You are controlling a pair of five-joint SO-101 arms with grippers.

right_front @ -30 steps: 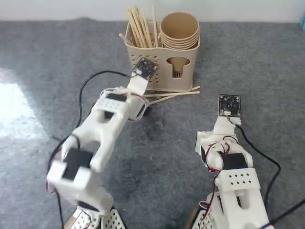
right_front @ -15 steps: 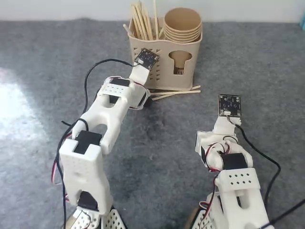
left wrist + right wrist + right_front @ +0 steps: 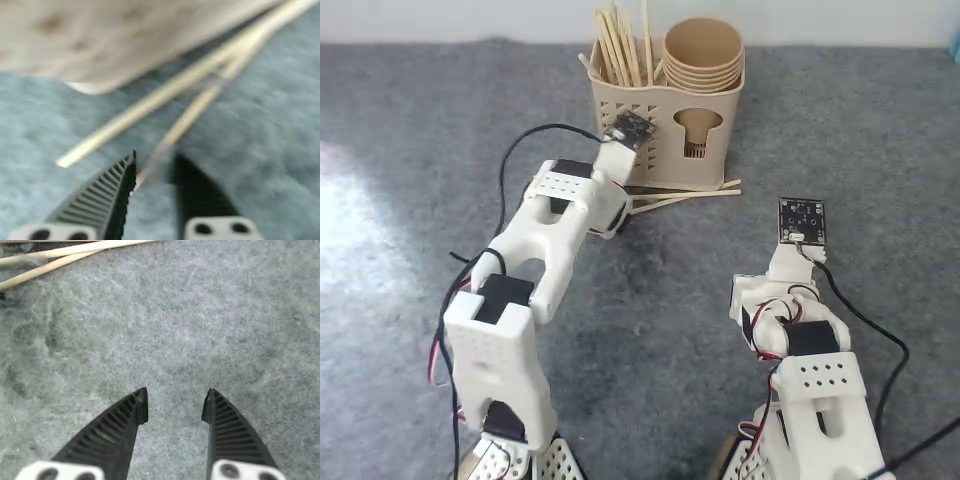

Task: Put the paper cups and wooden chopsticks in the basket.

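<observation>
Wooden chopsticks (image 3: 692,194) are what your left jaws are down on. In the left wrist view the two tips stand a little apart, and the blurred near end of one chopstick (image 3: 192,115) runs into the narrow gap between them; you cannot tell whether either tip touches it. A second, longer chopstick (image 3: 165,92) lies just beside it on the grey counter (image 3: 260,150), drawing close to it farther out, and the basket (image 3: 115,35) wall stands right behind both. From above, your left arm (image 3: 555,235) stretches forward with its wrist low against the front of the basket (image 3: 665,160). The loose chopsticks lie flat along the basket's foot, their far ends pointing toward the right arm's side. Your right jaws are parted wide over bare counter (image 3: 210,320), with the loose chopsticks (image 3: 60,252) well ahead of them. The right arm (image 3: 800,335) sits folded back, apart from the basket. Inside the basket, a stack of paper cups (image 3: 703,55) fills one compartment and a bundle of upright chopsticks (image 3: 620,50) leans in the other.
</observation>
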